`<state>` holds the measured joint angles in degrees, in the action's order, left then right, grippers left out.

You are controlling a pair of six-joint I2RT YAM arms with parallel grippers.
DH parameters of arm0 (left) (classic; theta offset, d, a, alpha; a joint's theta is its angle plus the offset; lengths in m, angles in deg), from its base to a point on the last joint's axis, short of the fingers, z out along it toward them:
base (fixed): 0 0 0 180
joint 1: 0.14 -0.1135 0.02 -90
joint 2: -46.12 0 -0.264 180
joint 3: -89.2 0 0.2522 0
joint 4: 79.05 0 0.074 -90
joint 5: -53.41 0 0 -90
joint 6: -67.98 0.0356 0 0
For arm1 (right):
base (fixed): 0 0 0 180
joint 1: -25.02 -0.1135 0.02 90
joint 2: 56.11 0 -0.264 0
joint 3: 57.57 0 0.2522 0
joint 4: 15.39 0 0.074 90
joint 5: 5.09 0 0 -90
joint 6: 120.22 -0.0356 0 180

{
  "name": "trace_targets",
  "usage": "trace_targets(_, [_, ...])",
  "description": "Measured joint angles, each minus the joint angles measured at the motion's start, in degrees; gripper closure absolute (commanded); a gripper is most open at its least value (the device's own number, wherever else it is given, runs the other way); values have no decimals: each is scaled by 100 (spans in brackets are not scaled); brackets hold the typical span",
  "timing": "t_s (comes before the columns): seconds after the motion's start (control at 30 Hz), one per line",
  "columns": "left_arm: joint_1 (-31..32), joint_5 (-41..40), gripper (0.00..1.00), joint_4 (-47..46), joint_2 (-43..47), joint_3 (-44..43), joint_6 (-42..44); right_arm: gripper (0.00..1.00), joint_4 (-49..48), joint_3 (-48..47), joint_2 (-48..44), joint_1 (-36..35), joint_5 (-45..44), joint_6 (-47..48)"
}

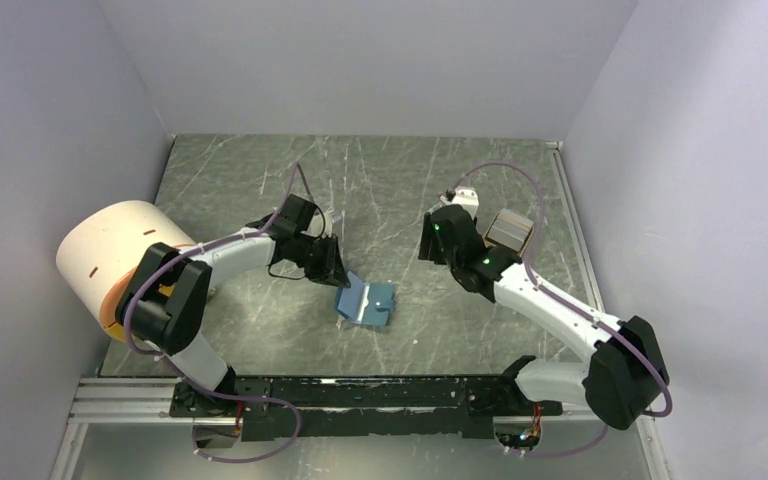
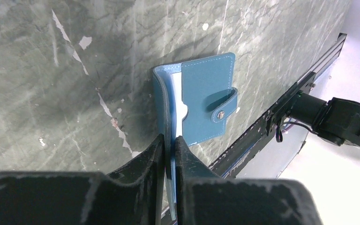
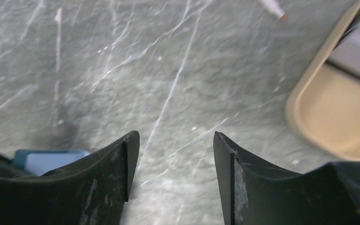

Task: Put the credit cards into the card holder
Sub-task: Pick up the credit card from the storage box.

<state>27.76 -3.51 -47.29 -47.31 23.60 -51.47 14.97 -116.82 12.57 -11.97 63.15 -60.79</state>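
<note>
The teal card holder [image 1: 366, 304] lies open on the marble table, its snap tab [image 2: 225, 104] facing up in the left wrist view. A white credit card [image 2: 181, 102] sits in its inner slot. My left gripper [image 2: 169, 140] is shut on the holder's near cover, which stands on edge between the fingers. More credit cards [image 3: 359, 50] lie stacked in a tan tray [image 3: 328, 119] at the right. My right gripper [image 3: 176, 140] hangs open and holds nothing, above bare table between the holder [image 3: 51, 160] and the tray.
A thin white stick [image 3: 272, 6] lies past the tray. A big white roll [image 1: 110, 255] stands at the table's left edge by the left arm. A black rail [image 1: 360, 392] runs along the near edge. Grey walls close in three sides.
</note>
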Motion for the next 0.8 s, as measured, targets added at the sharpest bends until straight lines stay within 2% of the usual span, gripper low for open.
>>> trace_targets(0.13, [-153,201,73,96,-66,-31,146,34,20,-345,297,225,-313,968])
trace_targets(0.33, [-304,356,64,343,-72,-35,398,31,170,-756,826,979,-352,2518])
trace_targets(0.57, [-308,332,70,566,-72,-33,608,30,605,-1355,1537,1805,-310,3687])
trace_targets(0.73, [-310,317,78,603,-72,-33,651,31,643,-1351,1589,2146,-297,4334])
trace_targets(0.8, [-310,321,78,612,-72,-31,671,32,560,-1200,1532,2253,-238,4636])
